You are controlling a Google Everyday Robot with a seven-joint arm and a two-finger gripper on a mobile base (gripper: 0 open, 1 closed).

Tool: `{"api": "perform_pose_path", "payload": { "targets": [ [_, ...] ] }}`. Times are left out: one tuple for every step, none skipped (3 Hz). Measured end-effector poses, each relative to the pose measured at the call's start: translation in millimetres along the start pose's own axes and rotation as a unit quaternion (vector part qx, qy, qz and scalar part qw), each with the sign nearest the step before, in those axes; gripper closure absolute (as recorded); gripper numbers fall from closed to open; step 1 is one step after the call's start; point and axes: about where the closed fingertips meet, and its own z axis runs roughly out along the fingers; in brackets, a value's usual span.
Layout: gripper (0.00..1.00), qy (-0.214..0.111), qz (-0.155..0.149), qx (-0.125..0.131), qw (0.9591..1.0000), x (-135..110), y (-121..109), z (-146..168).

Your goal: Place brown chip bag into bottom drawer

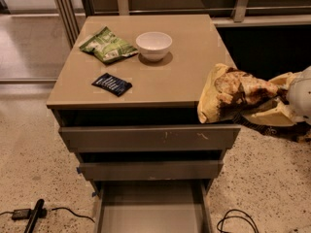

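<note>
The brown chip bag (238, 93) hangs in the air just off the right edge of the cabinet top (165, 76), higher than the cabinet top. It is crumpled, with its tan end pointing left and its dark middle facing me. The gripper (285, 105) comes in from the far right of the scene on a white arm. It is closed on the bag's middle, with its near jaw in plain view against the foil, and nothing else supports the bag.

The bottom drawer (150, 208) is pulled out toward me at floor level, below two shut drawers, and its flat floor is bare. On the cabinet top sit a green chip bag (108, 46), a white bowl (154, 45) and a small black packet (112, 84), all well to the left of the carried bag.

To do this step well, I judge that the arm should bring the bag nearer and leftward, clear of the cabinet's front corner and the two drawer fronts. It should then lower the bag over the middle of the open tray. Letting go low, with the bag inside the side walls, should keep it from catching on a rim or sliding out.
</note>
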Motion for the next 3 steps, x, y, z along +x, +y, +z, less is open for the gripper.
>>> {"api": "perform_pose_path", "payload": {
  "targets": [
    [1.0,0.0,0.0,0.0,1.0,0.0,0.0,0.0],
    [1.0,-0.016,-0.011,-0.031,0.9993,-5.4,20.0,21.8],
    [1.0,-0.039,-0.031,-0.097,0.994,-9.7,71.7,69.7]
  ]
}}
